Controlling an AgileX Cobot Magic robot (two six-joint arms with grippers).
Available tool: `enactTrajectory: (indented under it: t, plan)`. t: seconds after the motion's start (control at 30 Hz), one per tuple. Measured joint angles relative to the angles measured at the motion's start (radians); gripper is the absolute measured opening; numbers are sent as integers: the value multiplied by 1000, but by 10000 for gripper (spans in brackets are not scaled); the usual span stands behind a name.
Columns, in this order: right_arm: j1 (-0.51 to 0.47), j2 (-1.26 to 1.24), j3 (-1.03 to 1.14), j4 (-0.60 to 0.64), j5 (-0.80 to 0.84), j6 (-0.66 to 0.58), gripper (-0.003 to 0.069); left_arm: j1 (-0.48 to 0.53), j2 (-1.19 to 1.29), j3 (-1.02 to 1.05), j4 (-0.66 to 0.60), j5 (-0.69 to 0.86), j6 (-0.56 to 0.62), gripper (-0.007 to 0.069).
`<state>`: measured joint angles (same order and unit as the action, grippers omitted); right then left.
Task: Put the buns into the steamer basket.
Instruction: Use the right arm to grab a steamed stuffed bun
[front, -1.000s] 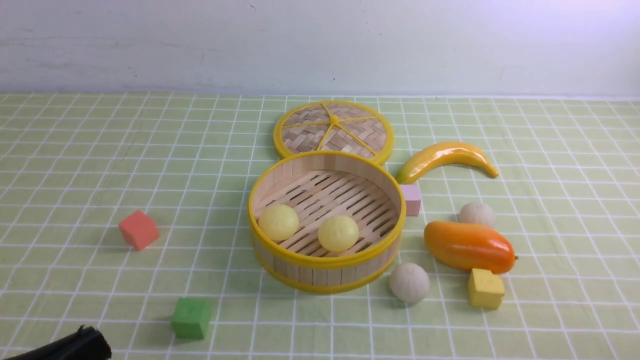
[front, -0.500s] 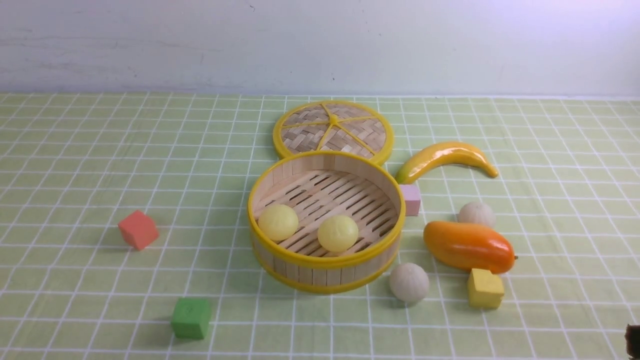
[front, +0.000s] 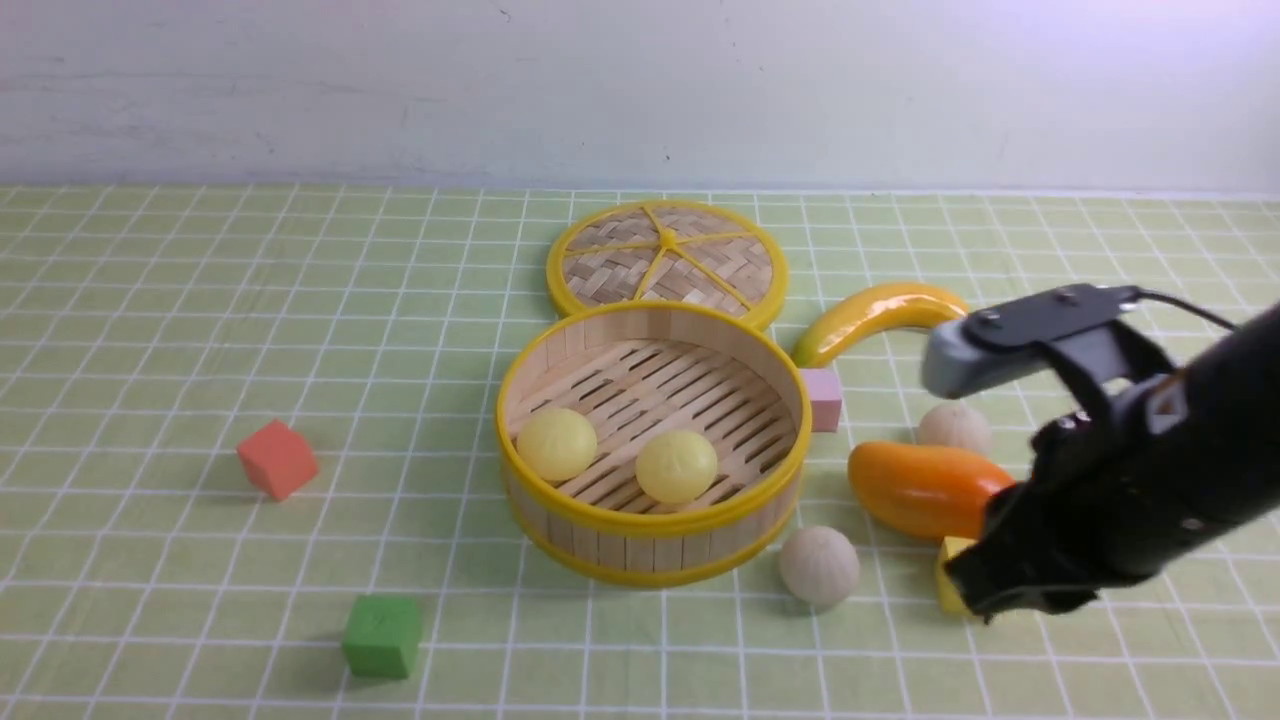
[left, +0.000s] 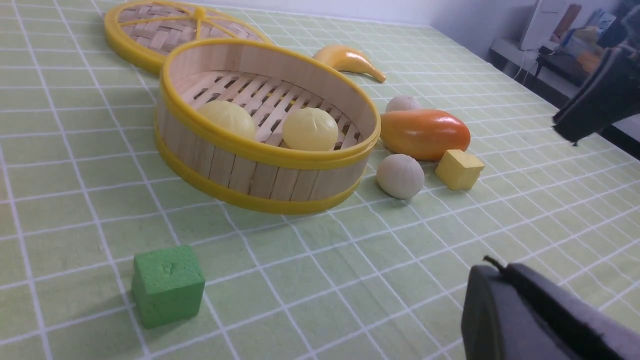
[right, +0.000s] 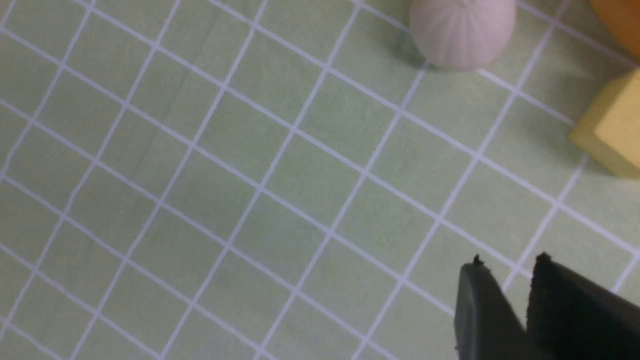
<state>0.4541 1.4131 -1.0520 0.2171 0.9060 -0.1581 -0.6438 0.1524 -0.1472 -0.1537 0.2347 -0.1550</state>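
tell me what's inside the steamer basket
Two smooth pale yellow buns lie on the slatted floor of the steamer basket, toward its near side. The near wall hides the floor strip behind it. Both pleated buns sit outside on the cloth.

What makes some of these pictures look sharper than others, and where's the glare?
Front view: even soft light, faint shadows, sheen on the mango and banana. Left wrist view: the left claw, up close, is out of focus. Right wrist view: slightly soft throughout, the pleated bun showing only faint ridges.

Bright, even light leaves short soft shadows and a pale sheen on the glossy orange mango (left: 425, 135). The right wrist view is soft, the black right gripper (right: 507, 265) blurred.
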Motion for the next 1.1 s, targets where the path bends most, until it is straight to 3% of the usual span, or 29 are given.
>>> enactTrajectory:
  t: [0.03,0.07,0.23,0.33,0.63,1.1]
  plan:
    - [3,8,-5,-2,-1,0,176,0,0,0,0,0,0,-13]
    - [20,77,-45,-14,-9,-3,230,0,0,0,0,0,0,-13]
    - [24,258,-145,-24,-28,-18,351,0,0,0,0,0,0,-13]
    - [24,330,-195,-25,-48,-27,382,0,0,0,0,1,0,-13]
    - [-4,496,-326,-36,-63,-32,379,0,0,0,0,1,0,-6]
    - [-25,545,-340,30,-93,-32,346,0,0,0,0,2,0,1]
